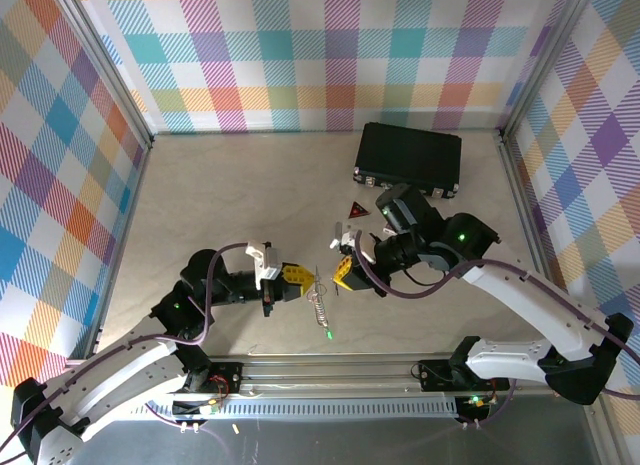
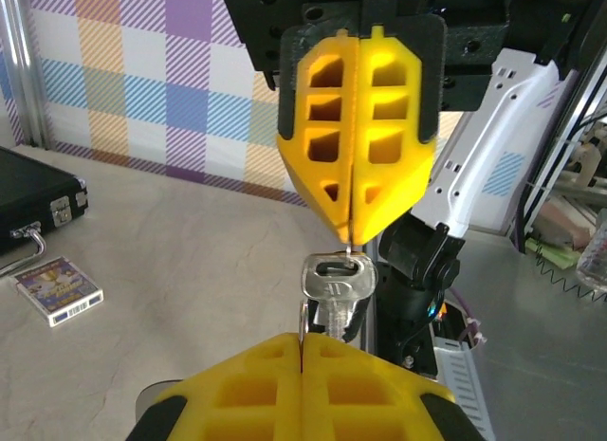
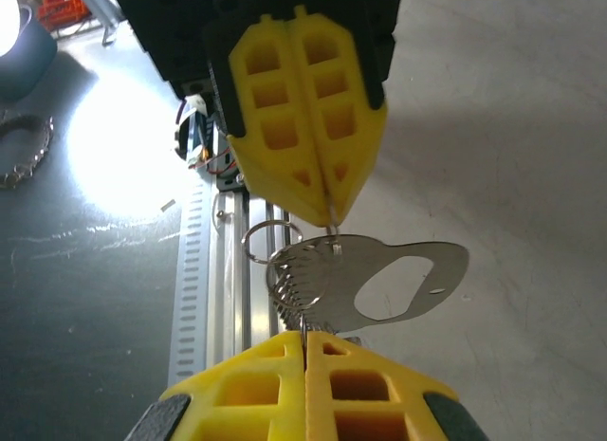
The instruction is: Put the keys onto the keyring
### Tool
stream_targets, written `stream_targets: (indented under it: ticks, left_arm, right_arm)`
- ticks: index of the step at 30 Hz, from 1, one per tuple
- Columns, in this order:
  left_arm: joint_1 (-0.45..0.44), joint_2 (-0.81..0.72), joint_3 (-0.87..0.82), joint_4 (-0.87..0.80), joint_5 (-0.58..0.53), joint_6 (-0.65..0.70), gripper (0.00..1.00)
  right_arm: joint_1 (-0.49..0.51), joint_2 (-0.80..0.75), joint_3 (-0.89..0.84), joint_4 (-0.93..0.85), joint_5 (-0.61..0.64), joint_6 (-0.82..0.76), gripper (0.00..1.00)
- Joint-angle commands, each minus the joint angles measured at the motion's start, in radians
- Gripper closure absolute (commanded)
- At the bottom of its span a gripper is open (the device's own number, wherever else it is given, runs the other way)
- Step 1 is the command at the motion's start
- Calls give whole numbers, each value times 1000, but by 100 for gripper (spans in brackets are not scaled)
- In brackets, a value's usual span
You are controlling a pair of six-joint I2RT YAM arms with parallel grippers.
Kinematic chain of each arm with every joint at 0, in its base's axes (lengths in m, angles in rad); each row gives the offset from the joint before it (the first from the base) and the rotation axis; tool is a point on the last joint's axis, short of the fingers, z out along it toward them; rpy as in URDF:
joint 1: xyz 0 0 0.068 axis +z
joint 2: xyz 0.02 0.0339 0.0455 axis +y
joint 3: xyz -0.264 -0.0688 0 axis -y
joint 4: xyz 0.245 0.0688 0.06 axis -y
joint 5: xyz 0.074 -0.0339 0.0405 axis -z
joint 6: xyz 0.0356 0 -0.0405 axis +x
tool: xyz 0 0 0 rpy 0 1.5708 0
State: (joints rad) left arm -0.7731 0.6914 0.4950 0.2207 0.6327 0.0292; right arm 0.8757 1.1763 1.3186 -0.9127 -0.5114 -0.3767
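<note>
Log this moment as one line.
left fingers shut; right fingers shut; right pinching key, left pinching keyring; metal tag at its near end

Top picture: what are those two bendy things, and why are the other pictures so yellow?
Those are two robot arms. The top picture looks down from above; the other two come from a camera on each wrist, very close up. The yellow left gripper and right gripper are both shut, tip to tip, pinching a silver key and a wire keyring between them. A metal tag seems to hang from it. On the table lie a black case, a red triangle and a small card.
</note>
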Motion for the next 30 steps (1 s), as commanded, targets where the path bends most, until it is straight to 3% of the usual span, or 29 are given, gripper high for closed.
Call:
stream_targets:
  ticks: [1,12,30]
  left_arm:
    - [-13,0,46,-25,-14,65,100]
    - [-20,-7,38,-9,25,66,100]
    - [-22,5,37,5,47,56,100]
  right_arm:
    - [30,0,22,-41,5,-45,100]
    - [61,17,17,50,86,-12,100]
    - [68,37,18,78,94,-16,100]
